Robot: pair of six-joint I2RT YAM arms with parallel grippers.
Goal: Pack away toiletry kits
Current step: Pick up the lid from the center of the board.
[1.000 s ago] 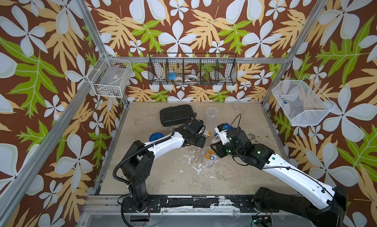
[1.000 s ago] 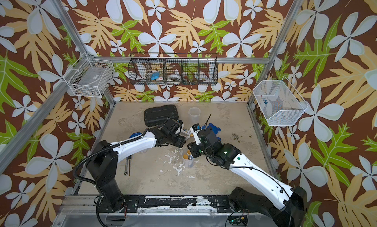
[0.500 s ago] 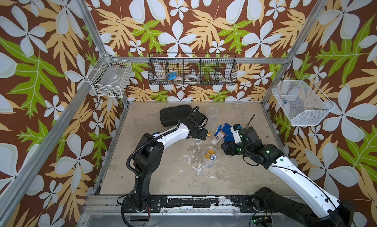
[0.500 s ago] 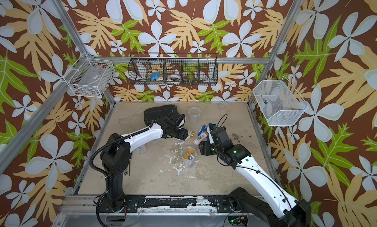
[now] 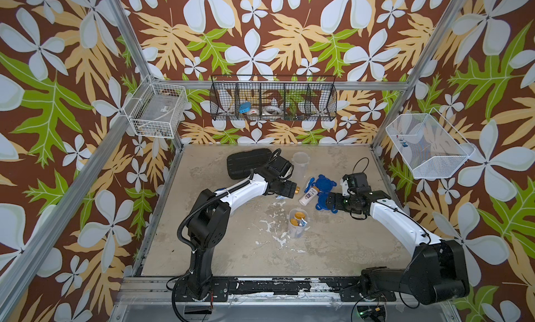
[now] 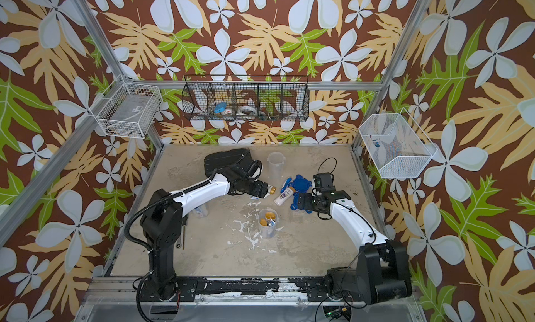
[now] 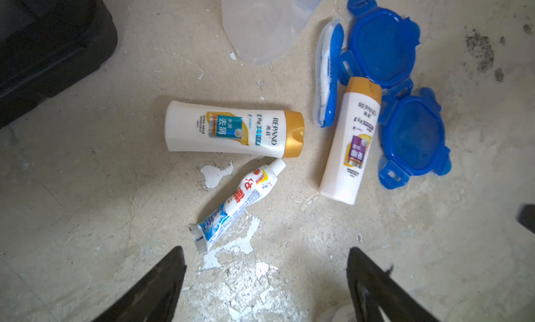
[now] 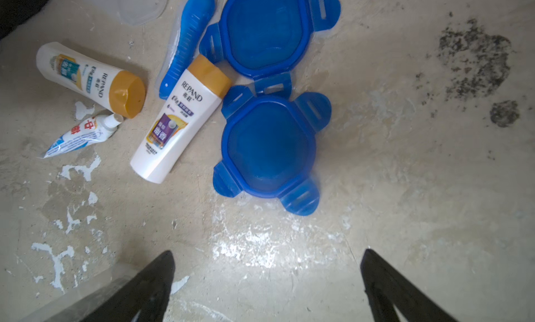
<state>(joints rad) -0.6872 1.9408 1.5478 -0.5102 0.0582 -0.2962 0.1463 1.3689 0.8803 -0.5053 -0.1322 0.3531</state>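
While both grippers hang spread and empty, the loose kit pieces lie just ahead of them.
Just beyond the left gripper (image 7: 265, 249) lies the toothpaste tube (image 7: 238, 203), askew to the jaws, with the teal-label bottle (image 7: 231, 129) past it. Turning the wrist to close across the tube's width likely grips best. The right gripper (image 8: 267, 251) faces the nearer blue lid (image 8: 269, 144), and the part-filled tumbler (image 5: 296, 226) stands nearer the robot's base than both.

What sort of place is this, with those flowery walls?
Probably a robot test booth, not a real bathroom: a left arm and right arm bolted to a rail, metal framing holding flower-print wall panels, and wire baskets hung around a scuffed tabletop.
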